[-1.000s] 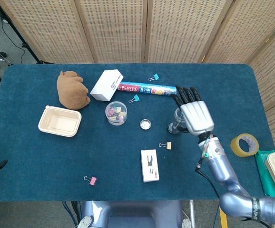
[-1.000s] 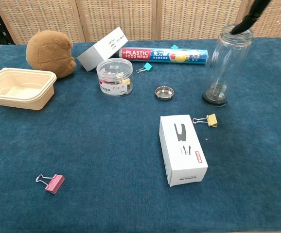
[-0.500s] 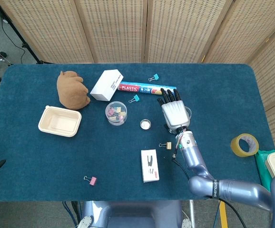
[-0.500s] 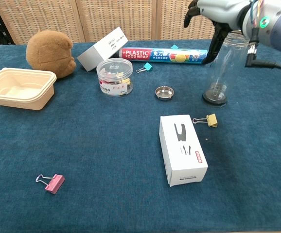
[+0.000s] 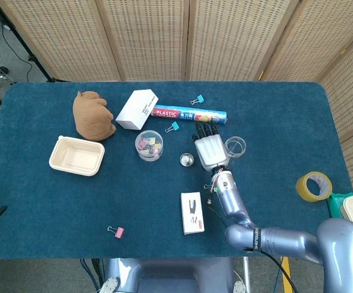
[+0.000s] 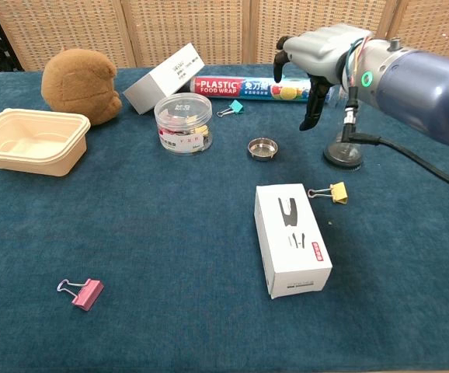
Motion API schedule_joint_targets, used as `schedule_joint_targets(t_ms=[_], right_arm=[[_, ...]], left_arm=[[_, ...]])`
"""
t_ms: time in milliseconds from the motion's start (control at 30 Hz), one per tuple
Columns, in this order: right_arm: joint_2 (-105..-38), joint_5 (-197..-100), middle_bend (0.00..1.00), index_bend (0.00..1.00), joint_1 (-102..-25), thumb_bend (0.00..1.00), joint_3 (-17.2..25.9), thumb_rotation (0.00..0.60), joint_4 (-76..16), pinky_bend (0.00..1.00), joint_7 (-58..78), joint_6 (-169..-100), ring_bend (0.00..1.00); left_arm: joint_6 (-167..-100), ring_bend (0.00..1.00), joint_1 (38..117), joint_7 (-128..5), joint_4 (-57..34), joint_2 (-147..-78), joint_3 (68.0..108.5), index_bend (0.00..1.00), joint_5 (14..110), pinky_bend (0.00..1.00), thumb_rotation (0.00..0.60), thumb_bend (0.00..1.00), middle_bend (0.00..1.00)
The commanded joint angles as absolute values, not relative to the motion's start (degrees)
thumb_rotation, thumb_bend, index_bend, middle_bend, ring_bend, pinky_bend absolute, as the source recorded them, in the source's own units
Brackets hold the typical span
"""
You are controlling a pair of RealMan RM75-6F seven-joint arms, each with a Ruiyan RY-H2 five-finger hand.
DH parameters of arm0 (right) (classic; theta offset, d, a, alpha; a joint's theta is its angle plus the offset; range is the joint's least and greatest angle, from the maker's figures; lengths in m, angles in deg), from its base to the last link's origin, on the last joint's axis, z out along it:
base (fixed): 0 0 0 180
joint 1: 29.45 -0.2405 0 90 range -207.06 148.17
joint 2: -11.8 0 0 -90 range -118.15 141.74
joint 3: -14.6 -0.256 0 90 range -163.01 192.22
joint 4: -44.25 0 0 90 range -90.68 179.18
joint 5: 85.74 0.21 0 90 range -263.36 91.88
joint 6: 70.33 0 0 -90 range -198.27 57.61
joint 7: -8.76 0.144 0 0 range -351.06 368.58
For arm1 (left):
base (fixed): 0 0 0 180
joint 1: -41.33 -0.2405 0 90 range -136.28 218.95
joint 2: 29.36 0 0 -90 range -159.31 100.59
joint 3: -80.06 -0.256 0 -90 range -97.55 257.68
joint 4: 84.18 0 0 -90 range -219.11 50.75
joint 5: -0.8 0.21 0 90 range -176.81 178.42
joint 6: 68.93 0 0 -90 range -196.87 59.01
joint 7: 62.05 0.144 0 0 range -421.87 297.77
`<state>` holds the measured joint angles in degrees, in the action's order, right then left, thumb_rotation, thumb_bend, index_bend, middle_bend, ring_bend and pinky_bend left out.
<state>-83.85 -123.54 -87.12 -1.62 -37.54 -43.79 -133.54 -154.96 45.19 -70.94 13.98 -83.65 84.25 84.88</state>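
- Blue table [image 5: 54, 207] carries everything, seen from head and chest views
- Right arm reaches in from the near edge; right hand [image 5: 209, 150] hovers palm down above the cloth, fingers apart and drooping, holding nothing [image 6: 318, 58]
- Left hand's fingertips just in the head view, at its left edge
- Brown plush toy [image 5: 93, 115] at far left, a beige food tray [image 5: 76, 155] just in front of it
- White carton [image 5: 137, 109] lies tilted beside the plush, its end touching the plastic wrap roll [image 5: 189, 114]
- White flat box [image 5: 192, 212] near the front, well apart from the hand
- Clear glass bottle [image 5: 235, 146] stands upright just to the right of the hand; in the chest view only its dark base [image 6: 342, 155] shows clear of the arm
- Round clear tub of clips [image 5: 149, 145] left of the hand, between tray and hand
- Tape roll [image 5: 314, 186] at the right table edge
- Small metal lid [image 5: 187, 160] just left of the hand, nearest thing on that side
- Binder clips: yellow [image 6: 330, 192] near the bottle base, pink [image 5: 116, 231] at front left, two blue [image 5: 173, 126] [image 5: 197, 99] by the wrap roll
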Motion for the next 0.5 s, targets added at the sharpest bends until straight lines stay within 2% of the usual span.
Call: schedule_joint_targets(t_ms=[33, 500], right_arm=[[-85.7, -122.4, 0.00, 0.30, -88.1, 0.10, -1.7, 0.600, -34.9, 0.00, -43.4, -131.9, 0.00], [-92.3, -126.5, 0.00, 0.39, -87.3, 0.19, -3.0, 0.600, -22.5, 0.00, -30.6, -127.8, 0.00]], left_arm=[[-155.0, 0.00, 45.1, -71.0, 13.9, -83.6, 84.3, 0.00, 84.7, 0.00, 0.600, 0.00, 0.00], [-153.7, 0.00, 45.5, -71.2, 14.1, -83.1, 83.8, 0.00, 84.7, 0.00, 0.600, 0.00, 0.00]])
